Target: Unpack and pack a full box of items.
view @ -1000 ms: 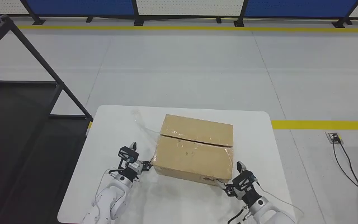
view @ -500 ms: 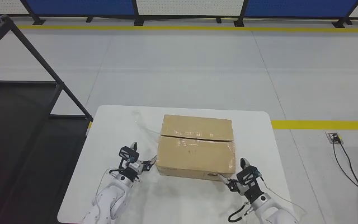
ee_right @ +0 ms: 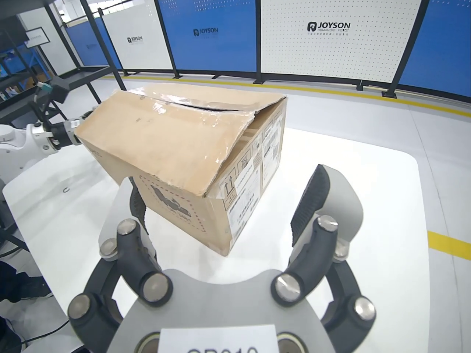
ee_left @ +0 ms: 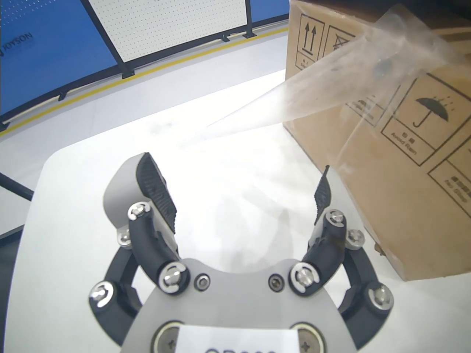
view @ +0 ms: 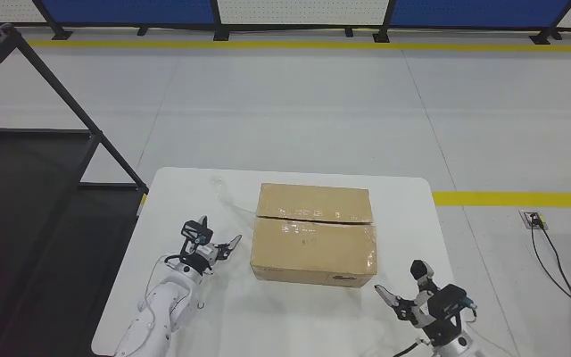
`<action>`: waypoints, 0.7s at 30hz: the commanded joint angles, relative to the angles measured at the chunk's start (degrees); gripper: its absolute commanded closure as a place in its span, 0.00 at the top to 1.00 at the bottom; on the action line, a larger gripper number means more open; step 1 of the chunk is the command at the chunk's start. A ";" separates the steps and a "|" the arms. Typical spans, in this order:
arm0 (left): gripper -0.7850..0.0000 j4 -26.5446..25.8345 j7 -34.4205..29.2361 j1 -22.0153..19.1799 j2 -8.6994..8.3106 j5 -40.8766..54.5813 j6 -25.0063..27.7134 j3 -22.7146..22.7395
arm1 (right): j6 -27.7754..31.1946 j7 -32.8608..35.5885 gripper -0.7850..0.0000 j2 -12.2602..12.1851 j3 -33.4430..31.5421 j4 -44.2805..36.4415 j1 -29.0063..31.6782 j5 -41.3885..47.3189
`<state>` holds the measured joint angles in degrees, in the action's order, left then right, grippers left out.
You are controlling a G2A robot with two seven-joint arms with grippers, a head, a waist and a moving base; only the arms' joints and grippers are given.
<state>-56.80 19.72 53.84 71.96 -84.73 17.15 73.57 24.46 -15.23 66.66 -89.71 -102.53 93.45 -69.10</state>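
Observation:
A brown cardboard box (view: 312,234) stands on the white table (view: 178,196), its top flaps down but split along the middle seam. A strip of clear tape (ee_left: 331,86) trails from its upper edge down to the tabletop. My left gripper (view: 218,243) sits open just off the box's left side, nothing between its fingers; in the left wrist view the box (ee_left: 397,119) is close beside the gripper (ee_left: 243,192). My right gripper (view: 403,287) is open near the table's front right edge, clear of the box's corner (ee_right: 220,222).
A black metal rack (view: 53,178) stands left of the table. Yellow floor lines and blue and white partition panels (ee_right: 331,27) lie beyond. Bare tabletop runs along the front and right of the box.
Both grippers have drawn back from the box, the right one farther toward the front right. The box has turned to sit square on the table.

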 commanded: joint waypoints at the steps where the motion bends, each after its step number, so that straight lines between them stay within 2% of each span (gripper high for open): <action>1: 1.00 3.41 1.38 -2.57 0.30 -1.29 -0.28 -1.27 | -0.01 -0.15 1.00 -0.07 -0.89 -0.77 1.13 0.19; 11: 1.00 18.11 9.07 -12.39 2.81 -4.49 -4.01 -7.67 | -1.04 -0.58 1.00 -0.12 -2.67 -2.63 4.21 0.49; 21: 1.00 27.20 15.57 -17.37 5.35 -5.02 -11.71 -11.26 | -0.70 0.66 1.00 -0.13 -2.76 -2.73 3.97 0.60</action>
<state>-30.36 34.46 36.79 77.15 -89.57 6.54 62.51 23.66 -14.77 66.52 -92.52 -105.33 97.60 -68.57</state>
